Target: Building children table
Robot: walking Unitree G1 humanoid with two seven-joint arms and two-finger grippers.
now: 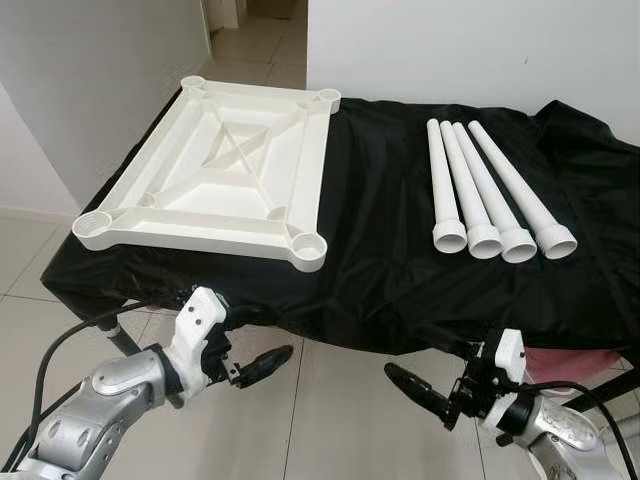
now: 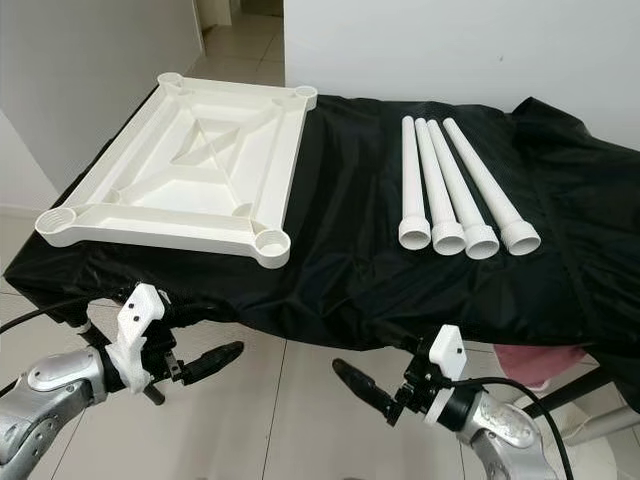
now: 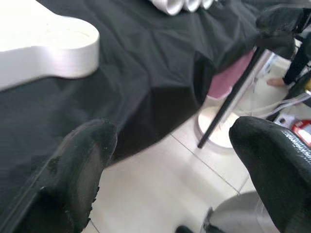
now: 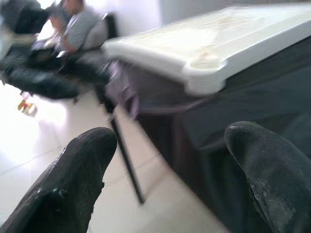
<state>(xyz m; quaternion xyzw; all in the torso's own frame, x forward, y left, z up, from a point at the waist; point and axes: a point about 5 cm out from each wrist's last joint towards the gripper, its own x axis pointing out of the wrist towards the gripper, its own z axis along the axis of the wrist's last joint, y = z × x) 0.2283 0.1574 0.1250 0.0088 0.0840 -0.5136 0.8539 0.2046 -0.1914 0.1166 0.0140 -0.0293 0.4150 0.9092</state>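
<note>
On a table draped in black cloth (image 1: 380,230) lies the white plastic tabletop (image 1: 215,175), upside down with its ribbed underside and four round corner sockets facing up, on the robot's left half of the table, one near corner reaching the cloth's front edge. Well apart from it, on the right half, four white table legs (image 1: 490,195) lie side by side, touching one another, their flared open ends pointing toward the robot. Just in front of the table's front edge, over the pale tiled floor (image 1: 330,420), the left gripper (image 1: 262,365) hangs near the tabletop's near corner, fingers spread wide and empty. The right gripper (image 1: 415,388) hovers in front of the legs, fingers likewise parted wide, holding nothing. Off to the left of the table, blurred in the right wrist view, a person (image 4: 73,29) sits.
</note>
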